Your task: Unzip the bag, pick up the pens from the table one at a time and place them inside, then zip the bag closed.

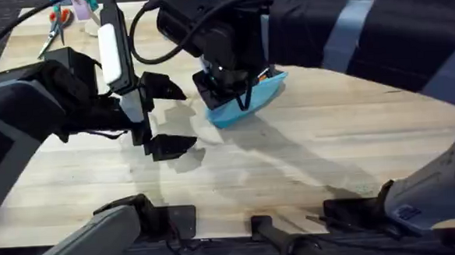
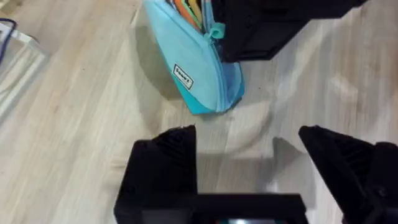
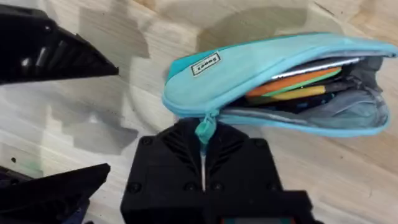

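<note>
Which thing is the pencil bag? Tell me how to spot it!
Look at the big pale wooden table and find its middle, under the right gripper. The bag lies there: a soft, light blue, long pouch with a small white label on its side. It is open along the top, with pens inside, and the gripper pinches its teal zipper tab.

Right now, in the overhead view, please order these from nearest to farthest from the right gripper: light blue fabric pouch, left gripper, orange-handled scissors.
1. Light blue fabric pouch, held at its zipper by the right gripper.
2. Left gripper, open, at the pouch's left.
3. Orange-handled scissors, far left corner.
</note>
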